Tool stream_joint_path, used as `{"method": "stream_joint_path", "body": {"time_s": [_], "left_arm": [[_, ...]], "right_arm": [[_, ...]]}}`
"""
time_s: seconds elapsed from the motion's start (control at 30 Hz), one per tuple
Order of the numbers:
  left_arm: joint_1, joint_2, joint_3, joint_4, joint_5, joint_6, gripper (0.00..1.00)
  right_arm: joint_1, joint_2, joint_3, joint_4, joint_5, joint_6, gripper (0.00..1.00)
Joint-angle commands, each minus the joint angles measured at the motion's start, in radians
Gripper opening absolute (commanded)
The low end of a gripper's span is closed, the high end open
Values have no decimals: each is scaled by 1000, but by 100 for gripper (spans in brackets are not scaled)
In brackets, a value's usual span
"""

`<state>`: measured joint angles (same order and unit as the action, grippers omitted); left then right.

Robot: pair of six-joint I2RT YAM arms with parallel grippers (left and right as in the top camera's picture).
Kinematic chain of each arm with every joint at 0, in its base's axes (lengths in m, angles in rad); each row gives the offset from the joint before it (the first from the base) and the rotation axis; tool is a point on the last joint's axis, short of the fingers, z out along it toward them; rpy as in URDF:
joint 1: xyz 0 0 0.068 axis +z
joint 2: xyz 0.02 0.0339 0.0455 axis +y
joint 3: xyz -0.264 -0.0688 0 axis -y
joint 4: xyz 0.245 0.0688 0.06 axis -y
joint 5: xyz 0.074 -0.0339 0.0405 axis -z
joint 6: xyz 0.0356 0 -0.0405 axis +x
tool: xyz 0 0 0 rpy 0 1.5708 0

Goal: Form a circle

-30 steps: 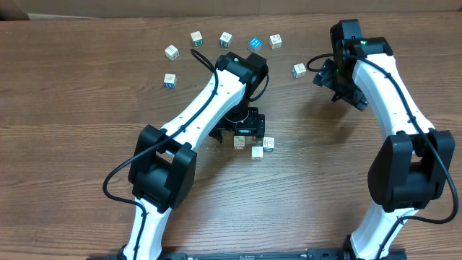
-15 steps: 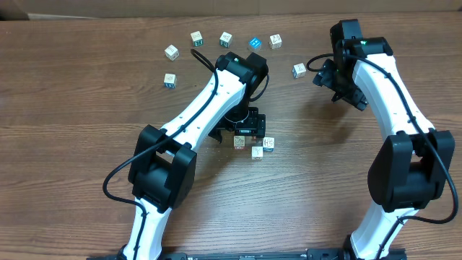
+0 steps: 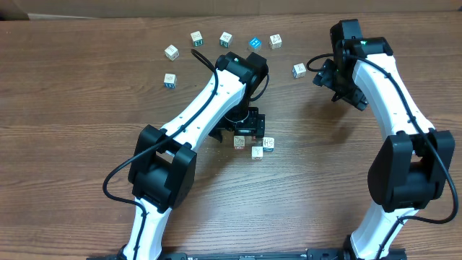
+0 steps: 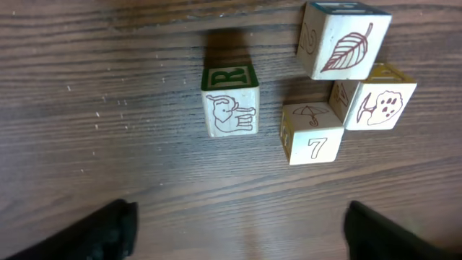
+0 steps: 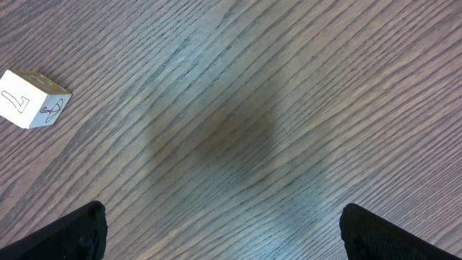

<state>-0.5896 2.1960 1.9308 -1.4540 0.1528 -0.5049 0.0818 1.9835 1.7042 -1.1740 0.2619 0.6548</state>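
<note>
Four small whitish cubes (image 3: 257, 152) lie near the middle of the wooden desk (image 3: 72, 144), just under the left gripper (image 4: 242, 230). They do not make a closed ring. The leaf cube (image 4: 345, 43), the number-7 cube (image 4: 312, 137) and the yellow-topped cube (image 4: 379, 105) sit close together. The elephant cube (image 4: 231, 108) stands apart, on their left in the wrist view. The left pincer is wide and holds nothing. The right gripper (image 5: 224, 235) is also wide and empty, above bare wood, with one loose cube (image 5: 32, 97) near it. More cubes (image 3: 226, 38) lie scattered along the far edge.
</note>
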Motion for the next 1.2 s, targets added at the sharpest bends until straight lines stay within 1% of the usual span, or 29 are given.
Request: {"method": "stream_joint_path", "body": {"time_s": [0.0, 0.1, 0.3, 0.53, 0.63, 0.8, 0.9, 1.07, 1.17], "left_arm": [[-5, 2, 2, -12, -5, 17, 81], [-5, -17, 2, -32, -7, 60, 70], [-5, -87, 2, -78, -66, 63, 66], [-8, -156, 2, -150, -139, 46, 66], [-8, -160, 2, -186, -162, 43, 66], [-8, -160, -23, -236, -241, 0, 67], [-8, -160, -64, -231, -272, -20, 68], [-7, -160, -123, -161, -269, -21, 68], [-6, -160, -127, -135, -266, -28, 68]], "right_arm": [[2, -29, 18, 2, 6, 4, 100], [2, -29, 18, 2, 6, 3, 100], [2, -29, 18, 2, 6, 3, 100], [2, -29, 18, 2, 6, 3, 100], [2, -29, 18, 2, 6, 3, 100], [2, -29, 18, 2, 6, 3, 100], [2, -29, 18, 2, 6, 3, 100], [2, -29, 18, 2, 6, 3, 100], [2, -29, 18, 2, 6, 3, 100]]}}
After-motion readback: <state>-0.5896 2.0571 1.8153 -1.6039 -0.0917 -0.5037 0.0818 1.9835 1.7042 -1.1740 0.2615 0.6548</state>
